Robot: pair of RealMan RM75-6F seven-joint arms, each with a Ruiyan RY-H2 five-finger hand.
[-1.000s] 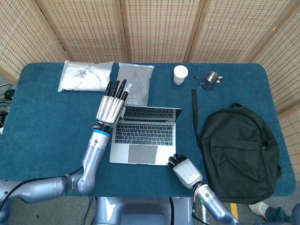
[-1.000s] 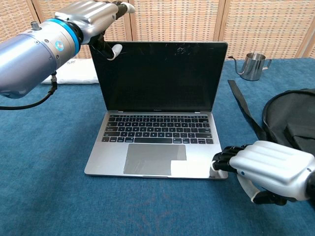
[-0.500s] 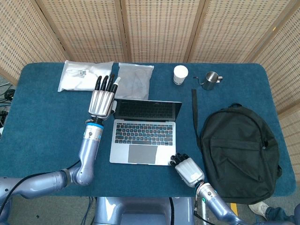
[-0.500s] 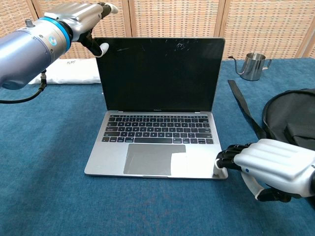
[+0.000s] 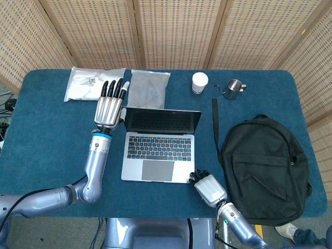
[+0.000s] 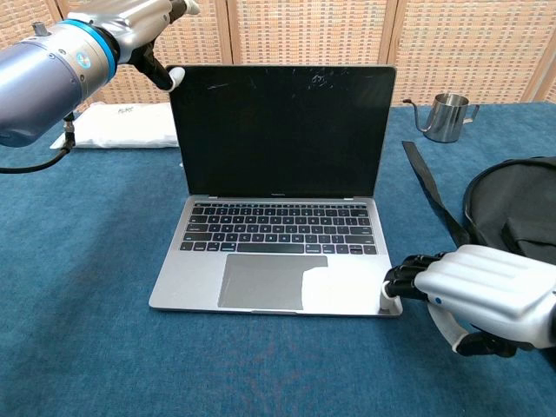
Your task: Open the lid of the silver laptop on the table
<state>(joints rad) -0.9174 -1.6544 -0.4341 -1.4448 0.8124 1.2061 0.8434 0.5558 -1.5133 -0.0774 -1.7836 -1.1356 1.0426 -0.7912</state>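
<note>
The silver laptop (image 5: pixel 158 150) lies mid-table with its lid raised and the dark screen (image 6: pixel 282 130) facing me. My left hand (image 5: pixel 109 106) hovers at the lid's upper left corner with its fingers stretched out and nothing in it. In the chest view the left hand (image 6: pixel 130 22) has its thumb tip right beside that corner. My right hand (image 5: pixel 209 188) sits at the base's front right corner. Its curled fingertips (image 6: pixel 404 278) rest on the corner of the palm rest.
A white bag (image 5: pixel 94 84) and a grey bag (image 5: pixel 149 89) lie behind the laptop. Further right stand a white cup (image 5: pixel 199 82) and a steel pitcher (image 5: pixel 234 88). A black backpack (image 5: pixel 267 166) with its strap (image 5: pixel 215 124) fills the right side.
The lid has swung up further. My left hand has slid left and back off the lid's top edge. My right hand has stayed at the base's front corner.
</note>
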